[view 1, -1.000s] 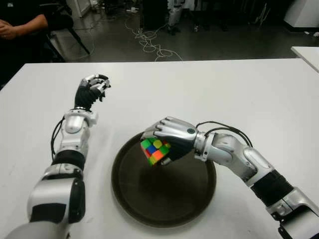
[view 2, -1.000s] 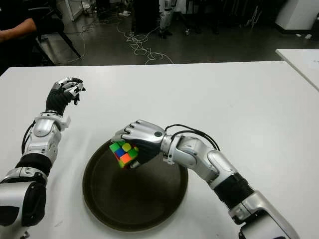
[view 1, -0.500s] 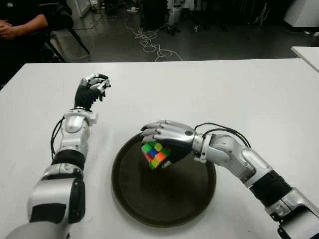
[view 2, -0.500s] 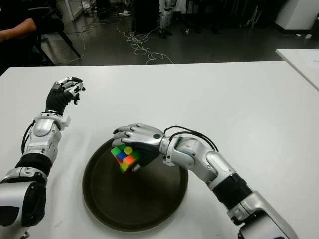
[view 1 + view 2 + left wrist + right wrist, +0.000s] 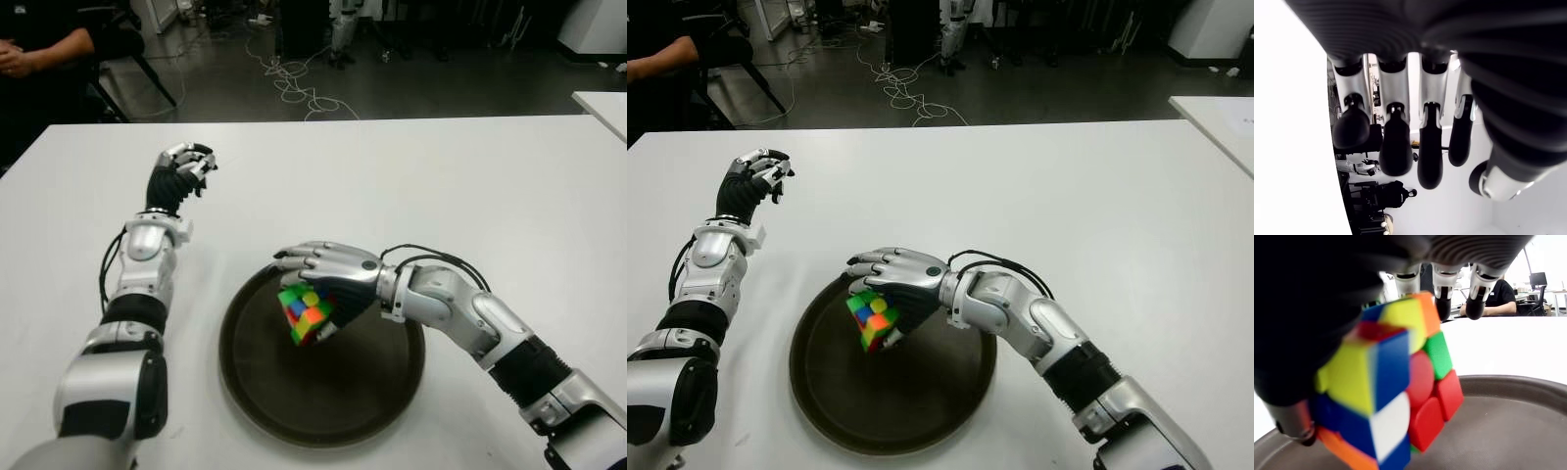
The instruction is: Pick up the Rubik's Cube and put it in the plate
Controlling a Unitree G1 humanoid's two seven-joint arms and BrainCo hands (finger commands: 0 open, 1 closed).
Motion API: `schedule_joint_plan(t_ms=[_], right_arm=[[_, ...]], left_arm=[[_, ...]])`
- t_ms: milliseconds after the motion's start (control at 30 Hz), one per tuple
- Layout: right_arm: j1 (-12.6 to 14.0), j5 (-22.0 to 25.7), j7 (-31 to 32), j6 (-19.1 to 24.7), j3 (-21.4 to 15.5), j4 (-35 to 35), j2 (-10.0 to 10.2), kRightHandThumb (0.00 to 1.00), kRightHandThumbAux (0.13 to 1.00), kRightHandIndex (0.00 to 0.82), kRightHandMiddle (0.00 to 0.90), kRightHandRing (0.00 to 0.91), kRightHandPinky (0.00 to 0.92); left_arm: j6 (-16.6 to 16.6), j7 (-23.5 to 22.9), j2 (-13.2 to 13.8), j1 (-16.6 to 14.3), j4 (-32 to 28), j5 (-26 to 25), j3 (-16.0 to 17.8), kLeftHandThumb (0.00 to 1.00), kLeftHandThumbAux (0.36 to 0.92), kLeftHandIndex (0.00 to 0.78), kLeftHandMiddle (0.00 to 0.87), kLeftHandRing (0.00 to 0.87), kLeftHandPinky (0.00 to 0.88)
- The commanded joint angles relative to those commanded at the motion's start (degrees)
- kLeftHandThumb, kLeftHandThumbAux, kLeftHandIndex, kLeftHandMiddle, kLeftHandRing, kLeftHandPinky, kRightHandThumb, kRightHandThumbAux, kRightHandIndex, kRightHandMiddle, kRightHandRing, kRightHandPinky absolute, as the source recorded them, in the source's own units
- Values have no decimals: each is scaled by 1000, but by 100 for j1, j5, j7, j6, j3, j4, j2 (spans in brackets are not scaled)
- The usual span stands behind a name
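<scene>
Right up close: dark round plate (image 5: 392,387) sitting on the white surface (image 5: 509,196), with the right robot hand (image 5: 328,284) hovering over its left-rear part. Fingers (image 5: 299,257) now stretched out nearly flat, way looser than half a second back when curled round the thing. Rubik's Cube (image 5: 305,313) tipped on a corner and lower than before, dropped toward the plate floor, only backed by the palm and thumb side now. Looks like a release in progress rather than a real grip. From the wrist view, cube (image 5: 1386,382) tilted hard, bottom corner down near the plate floor; can't tell for sure whether touching it or a hair above.

So, basically the final beat of the task: cube over the plate and well inside the rim, grip letting go. Main worry would be a tumble off that corner, though the raised rim should catch it.

Farther out on the left: left robot hand (image 5: 182,174) off near the far-left part of the surface, fingers curled, holding nothing, same spot as a second ago. Idle.

Way back, beyond the surface edge: a person's arm (image 5: 44,49) in a dark sleeve at top left, and loose cables (image 5: 294,88) on the floor.
</scene>
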Motion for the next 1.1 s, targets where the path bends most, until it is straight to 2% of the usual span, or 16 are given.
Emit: schedule_joint_plan(t_ms=[1100], right_arm=[[5, 83, -164, 81, -111, 165, 110, 0, 623, 0, 0, 0, 0]], left_arm=[[6, -30, 7, -36, 43, 17, -20, 838, 665, 415, 555, 708, 753]])
